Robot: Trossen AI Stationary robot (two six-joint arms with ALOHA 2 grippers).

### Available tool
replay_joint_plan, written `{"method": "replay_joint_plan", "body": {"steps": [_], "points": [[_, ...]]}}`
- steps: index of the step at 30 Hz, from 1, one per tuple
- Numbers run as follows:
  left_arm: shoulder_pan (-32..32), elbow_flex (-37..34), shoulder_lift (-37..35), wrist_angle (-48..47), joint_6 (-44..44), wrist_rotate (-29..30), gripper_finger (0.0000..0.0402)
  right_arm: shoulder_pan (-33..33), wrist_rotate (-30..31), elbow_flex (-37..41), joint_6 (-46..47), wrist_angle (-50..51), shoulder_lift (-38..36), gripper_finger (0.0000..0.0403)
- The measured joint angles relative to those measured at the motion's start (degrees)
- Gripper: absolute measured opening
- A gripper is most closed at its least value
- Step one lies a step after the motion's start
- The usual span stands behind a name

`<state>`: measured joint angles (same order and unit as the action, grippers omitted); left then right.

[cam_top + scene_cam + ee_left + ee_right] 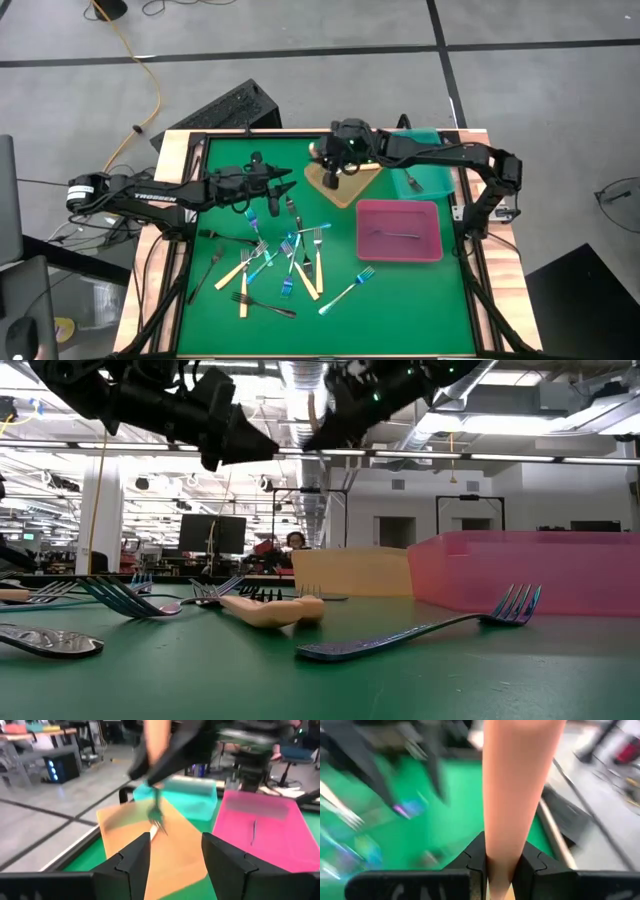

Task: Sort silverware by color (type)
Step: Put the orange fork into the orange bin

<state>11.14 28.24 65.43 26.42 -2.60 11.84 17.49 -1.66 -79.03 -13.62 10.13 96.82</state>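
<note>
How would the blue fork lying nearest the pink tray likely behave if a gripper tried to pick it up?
The blue fork looks thin, glossy and probably stiff, so it may slip between fingers. Its handle lies flat on the green mat, leaving little edge to catch; it would more likely slide than roll. It looks light, so a nudge could spin it.

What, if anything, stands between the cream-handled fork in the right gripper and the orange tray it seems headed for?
Nothing visible does. The right gripper holds the cream-handled fork directly over the orange tray, which already has a cream-handled fork in it. The left gripper, open, hovers off to the side over the green mat, not under the fork.
</note>
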Motion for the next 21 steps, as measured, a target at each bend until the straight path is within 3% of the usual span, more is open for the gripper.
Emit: {"method": "replay_joint_plan", "body": {"steps": [8,21], "points": [[0.0,0.0,0.0,-1.3,-1.7,0.0,0.0162,2.2,13.5,-0.5,-16.9,13.5,0.0,0.0075],[0.2,0.0,0.0,-2.7,-2.2,2.6,0.0162,2.0,16.9,0.9,-28.3,18.4,10.6,0.0075]]}}
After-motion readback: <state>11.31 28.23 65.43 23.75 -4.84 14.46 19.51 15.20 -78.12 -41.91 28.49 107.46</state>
